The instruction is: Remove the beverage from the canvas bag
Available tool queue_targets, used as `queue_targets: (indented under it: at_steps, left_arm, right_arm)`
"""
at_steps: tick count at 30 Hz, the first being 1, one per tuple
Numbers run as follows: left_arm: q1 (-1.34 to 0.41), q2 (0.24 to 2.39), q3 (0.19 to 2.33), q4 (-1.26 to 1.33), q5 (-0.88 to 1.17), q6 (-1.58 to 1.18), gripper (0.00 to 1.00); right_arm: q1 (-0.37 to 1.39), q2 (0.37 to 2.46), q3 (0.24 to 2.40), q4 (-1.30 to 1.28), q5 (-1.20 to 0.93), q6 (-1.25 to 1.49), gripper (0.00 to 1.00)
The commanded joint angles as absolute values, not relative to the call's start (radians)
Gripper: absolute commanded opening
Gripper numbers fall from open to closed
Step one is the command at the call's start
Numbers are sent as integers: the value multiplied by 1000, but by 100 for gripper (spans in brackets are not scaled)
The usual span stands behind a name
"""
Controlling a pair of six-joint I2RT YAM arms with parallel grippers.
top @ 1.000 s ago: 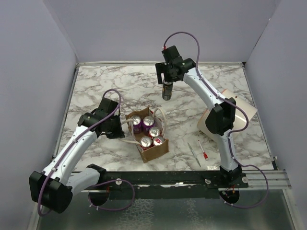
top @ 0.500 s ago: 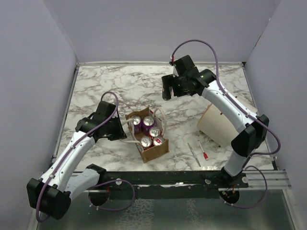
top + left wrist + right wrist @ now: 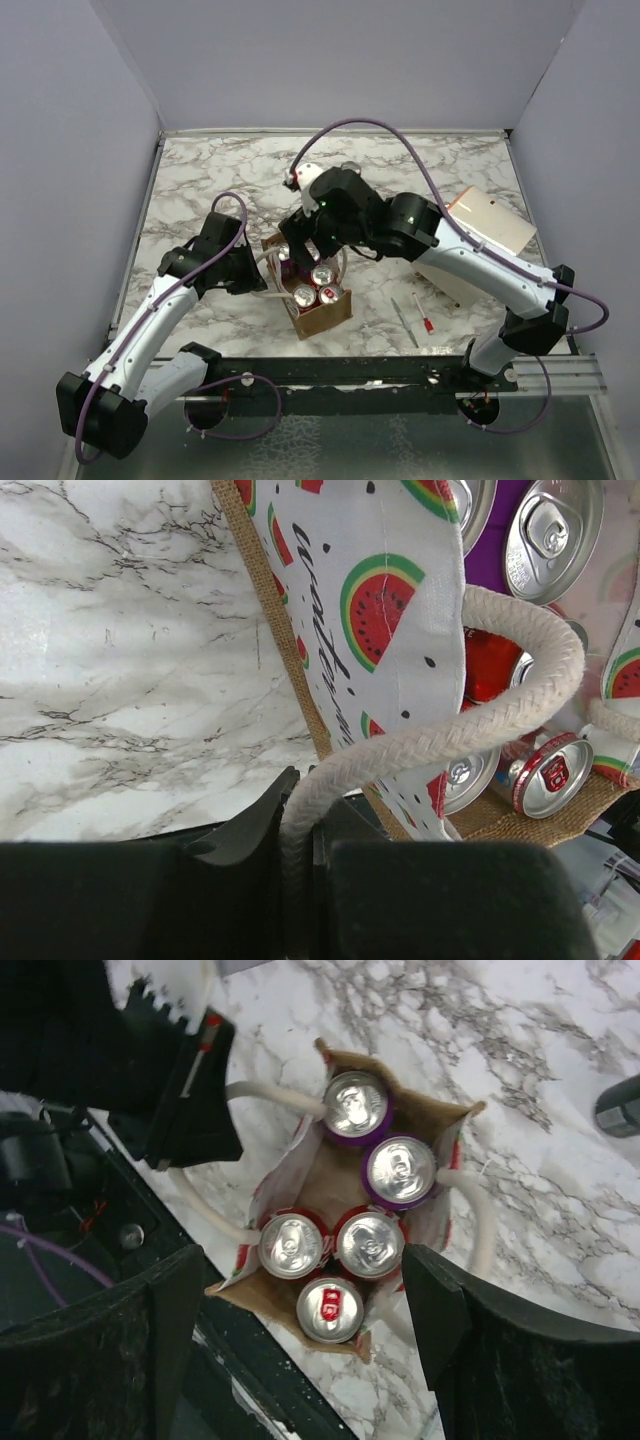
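Note:
The tan canvas bag [image 3: 322, 314] stands near the table's front, with several cans in it. In the right wrist view the bag [image 3: 345, 1195] holds two purple cans [image 3: 400, 1172] and three red cans [image 3: 330, 1310]. My right gripper [image 3: 305, 1260] hangs open and empty above the red cans, one finger on each side; from the top it [image 3: 303, 237] is over the bag's far end. My left gripper [image 3: 298, 805] is shut on the bag's white rope handle [image 3: 500, 710] at the bag's left side [image 3: 258, 278]. The watermelon-print lining [image 3: 380, 600] shows.
A dark can [image 3: 620, 1105] shows on the marble beyond the bag. A big cream cylinder [image 3: 470, 240] lies on its side at the right. Two pens [image 3: 405, 322] lie near the front rail [image 3: 350, 372]. Grey walls enclose the table.
My right arm has swung from the back of the table to above the bag. The dark can it was above a second ago is no longer under it. My left arm has barely moved.

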State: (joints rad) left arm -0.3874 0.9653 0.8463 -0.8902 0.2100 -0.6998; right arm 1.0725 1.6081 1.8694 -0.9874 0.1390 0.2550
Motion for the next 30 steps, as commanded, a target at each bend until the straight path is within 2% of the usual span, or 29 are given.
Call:
queue_targets:
  at_steps: [1, 4, 10, 16, 30]
  left_arm:
    - [-388, 941, 853, -886, 227, -701, 0]
    - [-389, 937, 856, -890, 218, -706, 0]
    - [-388, 912, 842, -893, 217, -722, 0]
    - [-388, 899, 825, -883, 221, -741, 0]
    - [-388, 909, 819, -859, 229, -757, 0]
  right_arm:
    - [1162, 1679, 1868, -1054, 222, 264, 76]
    - [1163, 1705, 1816, -1062, 199, 281, 68]
    - [1164, 1707, 1654, -1048, 253, 325, 65]
    - [1164, 1730, 1607, -1062, 276, 371, 59]
    - [1164, 1740, 1530, -1027, 210, 390, 70]
